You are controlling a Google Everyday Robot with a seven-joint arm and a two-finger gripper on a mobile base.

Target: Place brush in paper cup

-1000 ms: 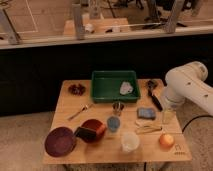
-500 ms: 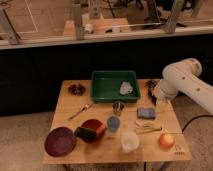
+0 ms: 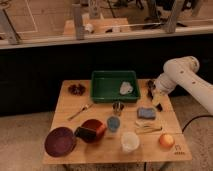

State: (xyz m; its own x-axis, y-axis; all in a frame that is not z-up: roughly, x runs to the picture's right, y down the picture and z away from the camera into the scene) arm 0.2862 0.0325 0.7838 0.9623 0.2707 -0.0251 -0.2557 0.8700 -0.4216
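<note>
The brush (image 3: 149, 85) is a small dark shape near the table's back right edge, beside the green tray, and my arm partly hides it. My gripper (image 3: 155, 96) hangs at the end of the white arm that reaches in from the right. It is just over and in front of the brush, open, with nothing in it. The paper cup (image 3: 129, 141), whitish and tapered, stands upright near the front edge, well in front of the gripper.
A green tray (image 3: 102, 86) holding a pale crumpled object sits at the back. A small metal cup (image 3: 118, 107), a blue cup (image 3: 113, 123), a blue sponge (image 3: 146, 113), a fork (image 3: 80, 111), a red bowl (image 3: 93, 130), a maroon plate (image 3: 60, 141) and an orange fruit (image 3: 166, 140) crowd the table.
My arm has swung left and toward the back of the table, bringing the gripper over the brush. The objects on the table have not moved.
</note>
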